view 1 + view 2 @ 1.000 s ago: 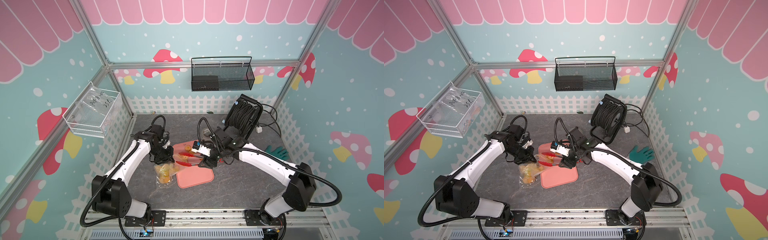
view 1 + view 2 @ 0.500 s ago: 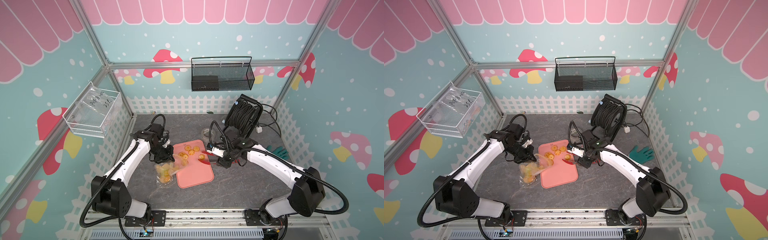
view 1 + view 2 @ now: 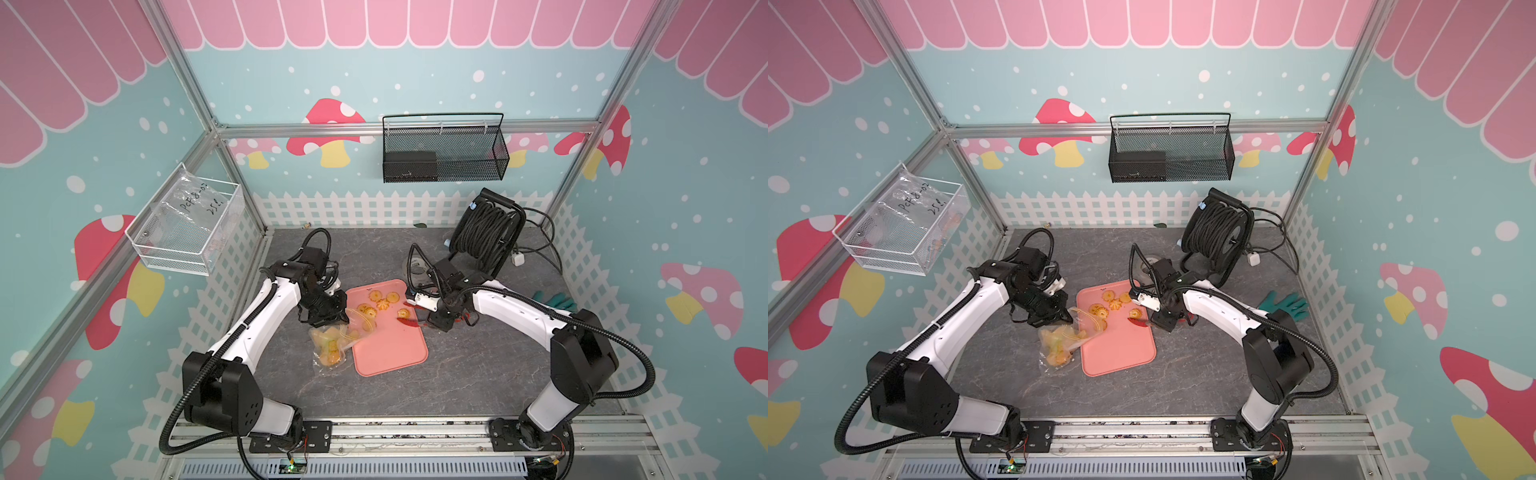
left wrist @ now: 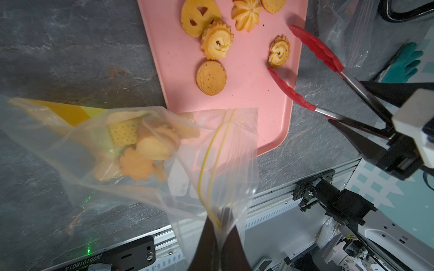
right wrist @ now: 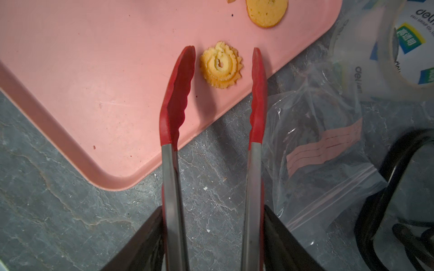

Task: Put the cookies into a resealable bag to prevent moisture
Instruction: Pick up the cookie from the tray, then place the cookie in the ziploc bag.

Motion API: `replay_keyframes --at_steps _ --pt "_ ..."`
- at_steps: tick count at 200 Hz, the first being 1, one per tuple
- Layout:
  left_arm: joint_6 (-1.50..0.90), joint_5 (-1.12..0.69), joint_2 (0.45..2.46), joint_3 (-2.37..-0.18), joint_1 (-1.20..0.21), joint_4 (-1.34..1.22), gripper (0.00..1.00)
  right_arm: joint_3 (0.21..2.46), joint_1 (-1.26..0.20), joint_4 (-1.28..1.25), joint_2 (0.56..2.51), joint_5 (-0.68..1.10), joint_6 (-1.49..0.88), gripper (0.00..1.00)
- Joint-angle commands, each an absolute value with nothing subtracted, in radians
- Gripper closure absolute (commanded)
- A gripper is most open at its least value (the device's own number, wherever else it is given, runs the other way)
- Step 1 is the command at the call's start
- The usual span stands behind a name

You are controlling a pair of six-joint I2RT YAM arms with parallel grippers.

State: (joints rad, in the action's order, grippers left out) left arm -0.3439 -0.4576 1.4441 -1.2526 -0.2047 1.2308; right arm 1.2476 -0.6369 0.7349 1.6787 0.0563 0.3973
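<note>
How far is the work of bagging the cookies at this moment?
Done: several cookies lie inside the resealable bag. In hand: left gripper pinches the bag's mouth; right gripper holds tongs, open around a swirl cookie. Remaining: seven cookies on the pink tray, then sealing.

Seven cookies [image 4: 211, 77] are counted on one pink tray [image 4: 234, 112], at least four more inside one resealable bag [image 4: 223, 164]. Also counted: one pair of red-tipped tongs [image 5: 176, 98], one tape roll [image 5: 413, 35], one cable reel [image 3: 484, 232], one green glove [image 3: 555, 298], one bag of pink strips [image 5: 324, 145]

place: robot lab cell | evidence: aluminium frame [image 3: 270, 130], mushroom-print walls [image 3: 415, 75], base rail [image 3: 415, 428]
</note>
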Motion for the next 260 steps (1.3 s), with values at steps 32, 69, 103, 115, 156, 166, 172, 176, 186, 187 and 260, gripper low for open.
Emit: replay_keyframes --at_steps 32,69,103,115,156,166,172,176,186,187,260 --pt "-0.32 -0.465 1.436 -1.25 -0.209 1.242 1.0 1.294 -0.664 0.764 1.706 0.067 0.437 0.4" --pt "-0.317 -0.465 1.441 -1.247 -0.209 1.242 1.0 1.296 -0.684 0.8 1.706 0.046 0.433 0.43" --pt "-0.319 -0.464 1.44 -1.246 -0.209 1.243 1.0 1.316 -0.688 0.821 1.698 0.031 0.426 0.51" --pt "-0.318 -0.465 1.44 -1.244 -0.209 1.242 1.0 1.323 -0.688 0.827 1.694 0.022 0.418 0.54" --pt "-0.317 -0.466 1.441 -1.244 -0.209 1.242 1.0 1.335 -0.681 0.812 1.62 0.067 0.397 0.57" --pt "-0.317 -0.465 1.442 -1.243 -0.209 1.243 1.0 1.336 -0.68 0.804 1.592 0.099 0.389 0.57" --pt "-0.316 -0.463 1.442 -1.243 -0.209 1.242 1.0 1.336 -0.676 0.796 1.573 0.121 0.383 0.57" --pt "-0.316 -0.462 1.442 -1.242 -0.209 1.242 1.0 1.335 -0.675 0.79 1.561 0.135 0.38 0.57" --pt "-0.315 -0.462 1.442 -1.241 -0.209 1.242 1.0 1.336 -0.671 0.778 1.529 0.174 0.369 0.57" --pt "-0.316 -0.462 1.442 -1.24 -0.209 1.242 1.0 1.337 -0.67 0.777 1.526 0.178 0.368 0.57" --pt "-0.322 -0.466 1.439 -1.25 -0.209 1.244 1.0 1.304 -0.706 0.644 1.517 0.51 0.307 0.57"
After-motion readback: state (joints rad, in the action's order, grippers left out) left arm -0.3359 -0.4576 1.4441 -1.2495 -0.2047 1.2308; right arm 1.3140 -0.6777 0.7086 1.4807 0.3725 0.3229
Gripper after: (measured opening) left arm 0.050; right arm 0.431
